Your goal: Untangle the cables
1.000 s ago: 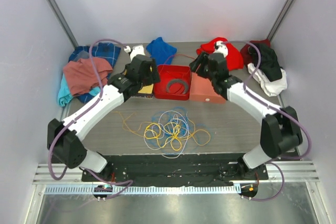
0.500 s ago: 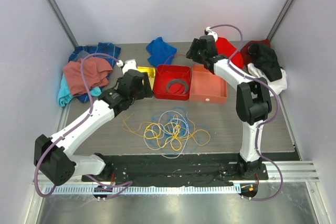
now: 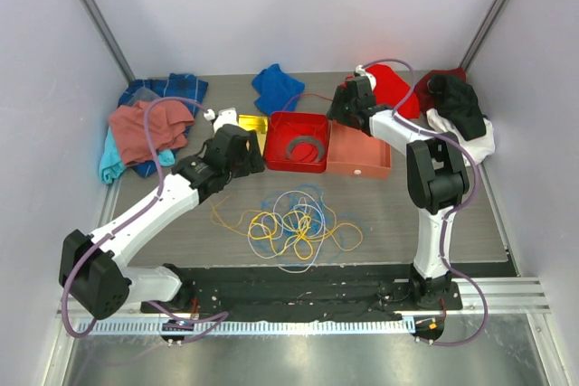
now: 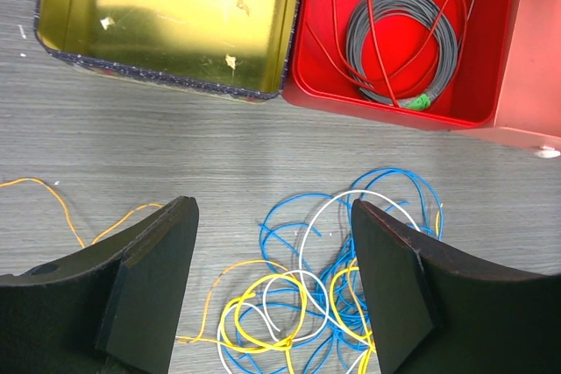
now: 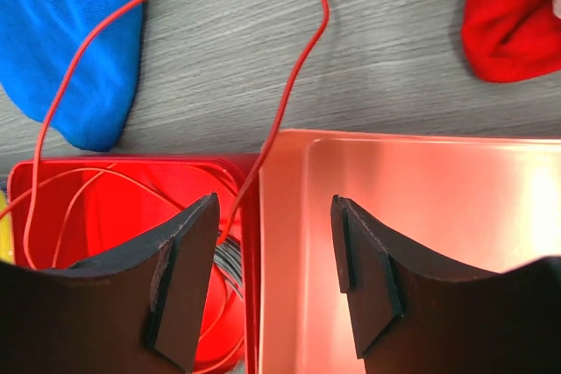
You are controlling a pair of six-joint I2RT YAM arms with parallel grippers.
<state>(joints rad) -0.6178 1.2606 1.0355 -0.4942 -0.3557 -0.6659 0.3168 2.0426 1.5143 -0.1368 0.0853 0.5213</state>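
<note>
Well, a grey table (image 3: 407, 214) fills the frame. A red box (image 3: 294, 166) sits at the upper middle. Tangled cables (image 3: 294, 223) lie in the middle, below it. The left claw (image 4: 272, 208) is wide apart over them. The right claw (image 5: 273, 201) is wide apart over the box's edge.

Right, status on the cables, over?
Left end effector open, right end effector open, both empty. Cables tangled mid-table. Red wire loops out of red tin.
</note>
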